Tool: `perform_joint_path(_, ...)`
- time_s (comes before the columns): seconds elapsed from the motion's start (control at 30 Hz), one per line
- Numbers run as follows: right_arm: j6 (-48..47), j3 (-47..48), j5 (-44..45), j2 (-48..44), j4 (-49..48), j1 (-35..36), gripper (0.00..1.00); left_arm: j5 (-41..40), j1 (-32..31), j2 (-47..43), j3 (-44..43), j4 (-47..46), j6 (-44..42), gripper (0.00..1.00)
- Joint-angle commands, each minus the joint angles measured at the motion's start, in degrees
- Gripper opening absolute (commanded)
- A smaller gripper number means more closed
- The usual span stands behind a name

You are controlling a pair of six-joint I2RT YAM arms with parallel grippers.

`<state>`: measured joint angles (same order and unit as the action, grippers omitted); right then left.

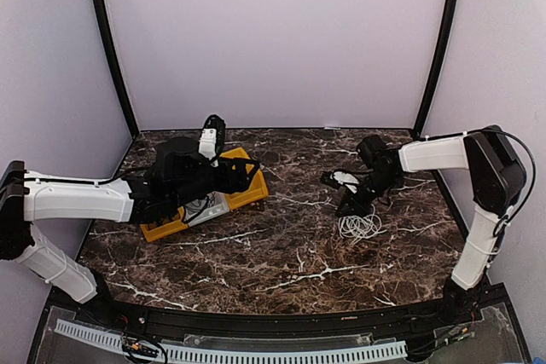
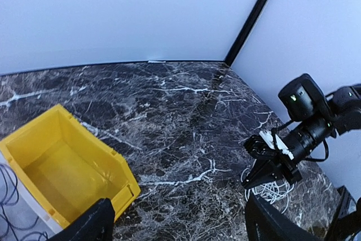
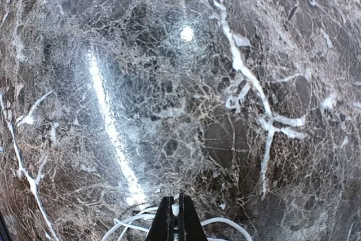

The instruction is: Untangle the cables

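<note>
A small tangle of white cable lies on the marble table right of centre. My right gripper points down at its left edge. In the right wrist view the two black fingers are pressed together on a white cable end, and loops of the white cable spread to both sides. My left gripper hovers over the yellow bin; its fingers stand wide apart with nothing between them. Thin dark cord loops show in a pale bin to the left of the yellow bin.
The yellow bin sits at the table's left middle. Black frame posts rise at the back corners in front of pale walls. The right arm reaches in from the right side.
</note>
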<state>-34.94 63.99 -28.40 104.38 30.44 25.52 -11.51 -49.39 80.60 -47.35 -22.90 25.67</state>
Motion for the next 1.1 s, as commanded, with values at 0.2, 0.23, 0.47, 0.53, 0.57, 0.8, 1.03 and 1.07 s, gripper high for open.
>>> perform_joint_path(0.2,-1.1,9.6,-6.6,-13.7,11.5,0.5,0.00,14.0,-6.5,7.5,-1.8,-14.9,-10.6,0.99)
perform_joint_path(0.23,-1.4,10.7,-7.8,-15.5,12.8,0.5,0.00,12.7,-8.3,8.0,-2.4,-16.1,-13.0,0.99)
perform_joint_path(0.47,-1.5,13.9,-10.0,-25.8,17.9,1.2,0.00,13.8,-11.7,16.2,-9.2,-21.6,-15.3,0.99)
perform_joint_path(0.53,-0.4,13.3,-10.6,-27.4,17.5,1.4,0.00,14.6,-12.3,18.2,-10.7,-24.0,-15.7,0.97)
perform_joint_path(0.57,0.3,12.7,-11.3,-28.0,17.0,1.4,0.00,15.0,-12.7,18.7,-11.0,-25.8,-15.9,0.96)
perform_joint_path(0.8,2.4,8.4,-16.8,-29.2,14.1,1.5,0.00,18.3,-13.3,24.0,-14.3,-32.9,-14.6,0.91)
perform_joint_path(1.03,4.6,8.6,-20.5,-28.6,12.9,1.4,0.00,25.7,-13.3,28.8,-17.8,-37.3,-12.0,0.77)
perform_joint_path(1.07,4.8,8.7,-20.5,-28.4,12.7,1.5,0.00,26.2,-13.3,29.3,-18.4,-37.5,-11.5,0.75)
